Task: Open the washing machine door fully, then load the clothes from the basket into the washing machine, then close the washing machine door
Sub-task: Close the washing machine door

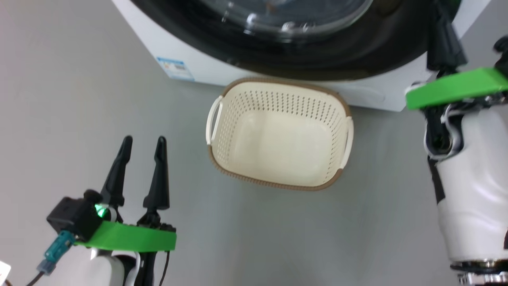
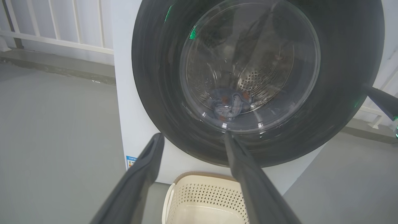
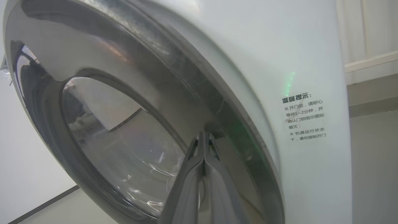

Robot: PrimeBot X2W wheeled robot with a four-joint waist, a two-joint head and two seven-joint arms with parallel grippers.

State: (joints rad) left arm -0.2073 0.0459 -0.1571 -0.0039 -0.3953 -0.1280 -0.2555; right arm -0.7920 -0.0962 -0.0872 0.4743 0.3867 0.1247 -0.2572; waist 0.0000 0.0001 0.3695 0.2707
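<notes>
The washing machine [image 2: 124, 93] is white, and its door [image 2: 155, 77], black-rimmed with a glass bowl, lies against the front. Through the glass, the blue and cream clothes [image 2: 230, 104] lie at the bottom of the steel drum. The cream basket [image 1: 278, 139] stands on the floor below the door with nothing in it. My left gripper [image 1: 143, 140] hovers open and empty, left of the basket; in its wrist view this left gripper [image 2: 193, 137] points at the door. My right gripper [image 3: 203, 135] is shut, its tips touching the door's [image 3: 124, 56] black rim near the right edge, also seen as right gripper [image 1: 442, 24].
Grey floor surrounds the machine. A blue label sticker [image 1: 174, 68] is on the machine's lower left front and a text label [image 3: 306, 116] on its right front. A white railing [image 2: 62, 31] runs behind on the left. My right forearm [image 1: 468, 178] fills the right side.
</notes>
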